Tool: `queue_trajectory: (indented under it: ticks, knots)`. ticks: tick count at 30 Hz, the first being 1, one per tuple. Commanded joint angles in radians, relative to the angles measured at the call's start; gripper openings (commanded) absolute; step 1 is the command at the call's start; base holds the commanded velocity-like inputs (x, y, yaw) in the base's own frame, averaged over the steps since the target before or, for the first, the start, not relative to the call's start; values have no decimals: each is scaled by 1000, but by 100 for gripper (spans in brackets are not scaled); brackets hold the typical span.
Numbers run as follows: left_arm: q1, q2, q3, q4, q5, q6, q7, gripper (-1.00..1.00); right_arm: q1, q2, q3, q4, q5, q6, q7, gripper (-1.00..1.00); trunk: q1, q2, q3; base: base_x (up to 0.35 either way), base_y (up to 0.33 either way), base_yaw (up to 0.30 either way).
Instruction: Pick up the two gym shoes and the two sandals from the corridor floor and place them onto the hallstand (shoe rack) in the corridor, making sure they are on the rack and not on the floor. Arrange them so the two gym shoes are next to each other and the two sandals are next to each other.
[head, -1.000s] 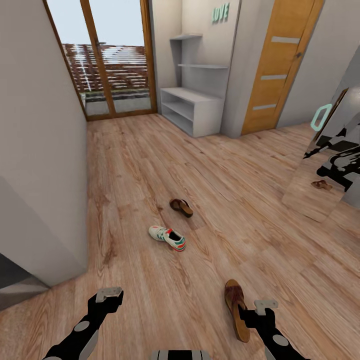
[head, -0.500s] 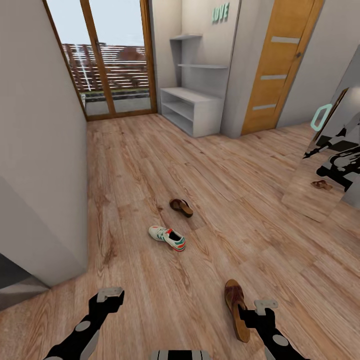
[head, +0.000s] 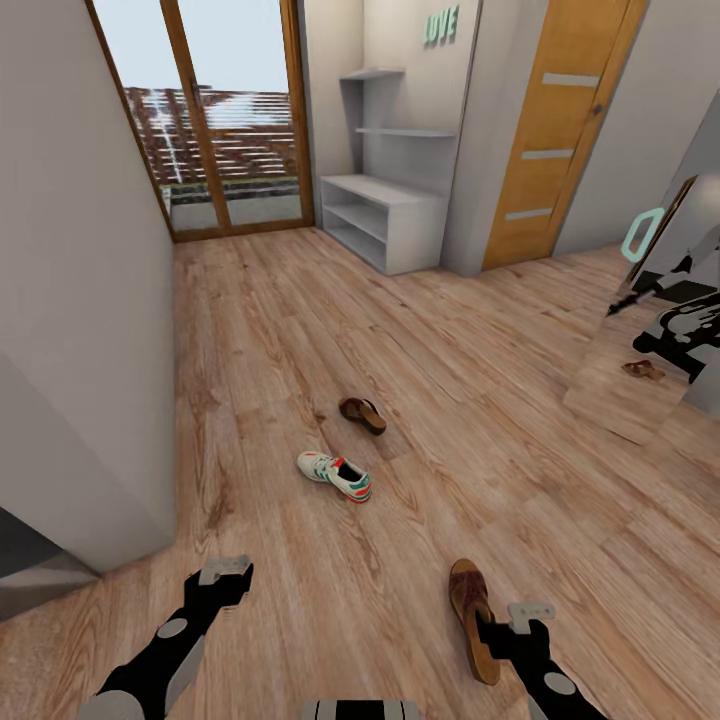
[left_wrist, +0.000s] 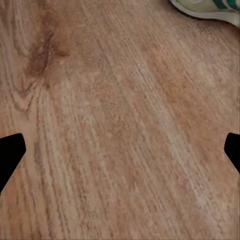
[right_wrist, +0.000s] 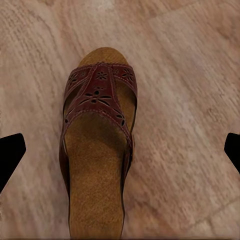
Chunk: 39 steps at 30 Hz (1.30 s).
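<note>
A corridor with wood-plank floor (head: 300, 330) was seen from the head view. The white-grey hallstand (head: 385, 215) stood at the far end, between the glazed balcony door (head: 215, 120) and the orange wooden door (head: 560, 130); both of its open shelves were seen bare. A leaning mirror (head: 650, 330) was noted at the right wall.

One gym shoe (head: 335, 476) lay on the floor near mid-corridor, on its sole. One sandal (head: 362, 413) lay just beyond it, apart from it. The second sandal (head: 472, 617) lay close to the robot, on the right side, footbed up.

The right gripper (head: 500, 625) was held over the middle of the near sandal. In the right wrist view the sandal (right_wrist: 97, 150) was seen between the two spread fingertips (right_wrist: 10, 155), neither touching it; the jaws were open.

The left gripper (head: 228, 580) was held low over bare floor, well apart from the gym shoe. In the left wrist view the fingertips (left_wrist: 9, 155) were set wide, jaws open with nothing between them, and an edge of the gym shoe (left_wrist: 210, 7) was visible at the frame border.
</note>
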<state>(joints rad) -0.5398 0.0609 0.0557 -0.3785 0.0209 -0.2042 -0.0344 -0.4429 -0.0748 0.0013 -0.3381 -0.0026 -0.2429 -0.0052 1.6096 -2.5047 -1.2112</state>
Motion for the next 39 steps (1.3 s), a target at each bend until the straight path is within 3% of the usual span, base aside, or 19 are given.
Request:
queue_trajectory:
  ticks: [1,7,8,17,24,39]
  knots:
    - [-9,-1,4,-5,2,9,-8,100,0,0,0,2,0,-3,-1,100,0,0,-1,0,0,0]
    - [-51,-4,4,-27,2,94,-47,100,0,7,1,16,1,-3,-1,100,0,0,-1,0,0,0]
    - [-68,-7,4,-35,2,132,-67,100,0,17,1,23,2,-3,-1,100,0,0,-1,0,0,0]
    - [-122,-16,4,-78,2,243,-131,100,0,48,0,41,4,-4,-1,100,0,0,-1,0,0,0]
    - [-131,-17,1,-120,1,260,-139,100,0,50,0,44,4,-3,4,100,0,0,-1,0,0,0]
    - [-130,-16,-51,-147,1,268,-137,100,0,46,0,45,5,-2,8,100,0,0,-1,86,0,0]
